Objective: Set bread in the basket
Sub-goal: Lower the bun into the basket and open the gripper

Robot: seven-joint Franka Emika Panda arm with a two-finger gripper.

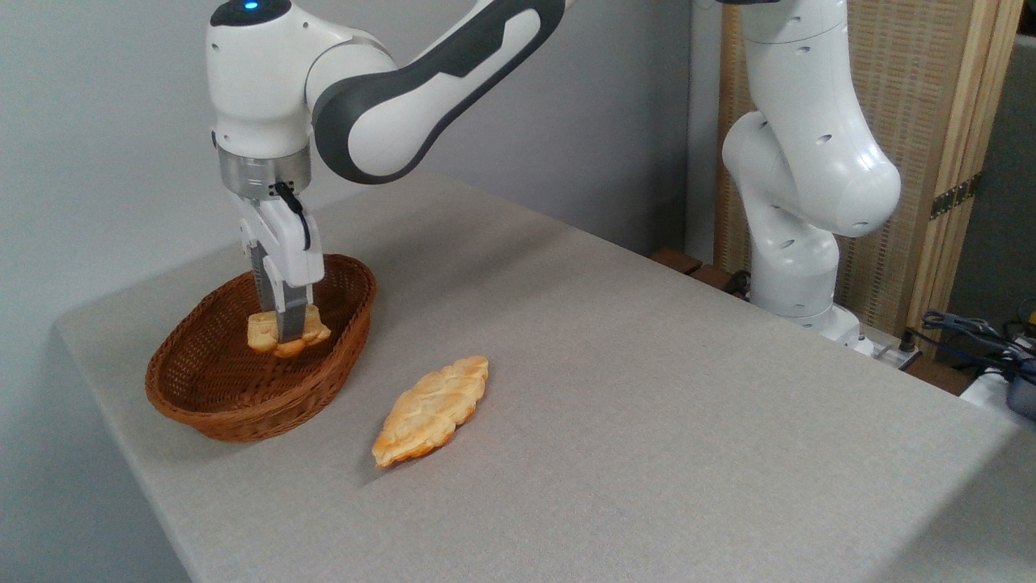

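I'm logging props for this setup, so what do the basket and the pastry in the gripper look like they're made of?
The basket looks like brown woven wicker with a slight sheen; its weave ribs show along the wall. The bread, clamped in the gripper, looks baked or a foam or plastic replica: golden-orange, lumpy, matte. The picture cannot settle which.

a grey, cloth-covered table [615, 389] with a rounded far-left corner carries everything here. on its left side sits an oval brown woven wicker basket [212, 405], shallow and bowl-shaped, close to the table's left edge. just right of the basket and a little nearer the camera, a long flat leaf-shaped golden pastry [431, 399] lies straight on the cloth, apart from the basket.
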